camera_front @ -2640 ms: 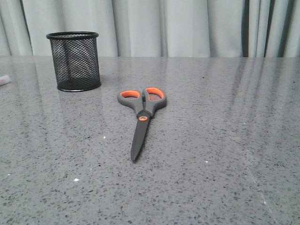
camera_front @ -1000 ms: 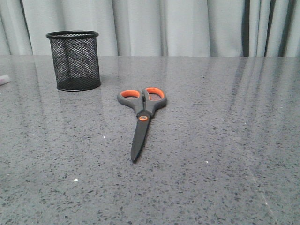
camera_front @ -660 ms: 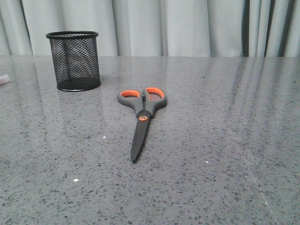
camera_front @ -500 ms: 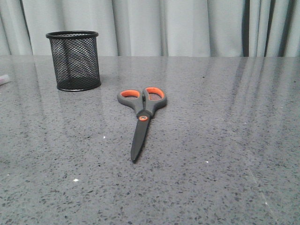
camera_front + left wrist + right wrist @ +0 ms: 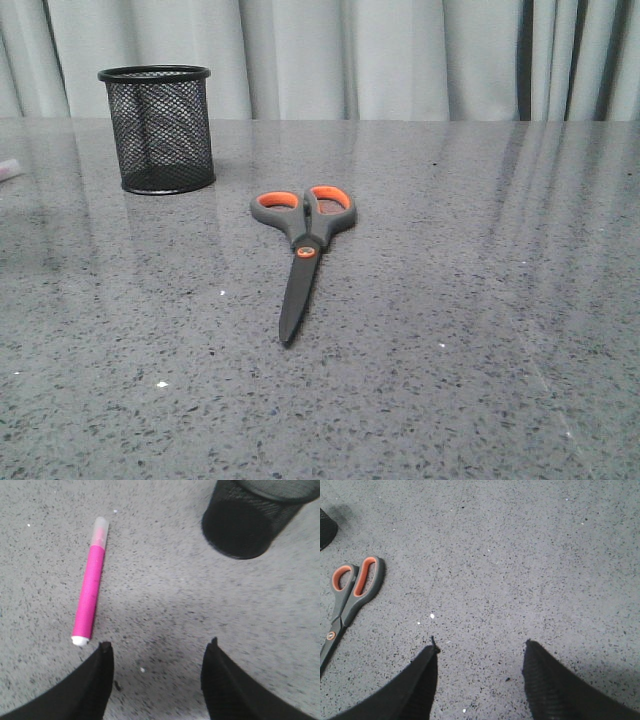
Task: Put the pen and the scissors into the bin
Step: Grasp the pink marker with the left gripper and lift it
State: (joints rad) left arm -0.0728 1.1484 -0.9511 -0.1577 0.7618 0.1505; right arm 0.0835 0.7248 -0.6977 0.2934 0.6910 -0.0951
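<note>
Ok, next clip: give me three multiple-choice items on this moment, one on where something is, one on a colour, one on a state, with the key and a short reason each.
1. Where do the scissors lie?
A. Inside the mesh pen cup
B. Flat on the table, apart from the cup
C. Between a gripper's fingers

2. What colour is the marker pen's barrel?
A. Magenta pink
B. Blue
C. Green

3. How does the left gripper stand?
A. Shut on the pen
B. Shut on the cup's rim
C. Open, holding nothing

Key: 1 B, the front view shows them flat on the table, well clear of the mesh pen cup. 2 A, the left wrist view shows a pink barrel with a pale cap. 3 C, its fingers stand wide apart over bare table, the pen off to one side.
</note>
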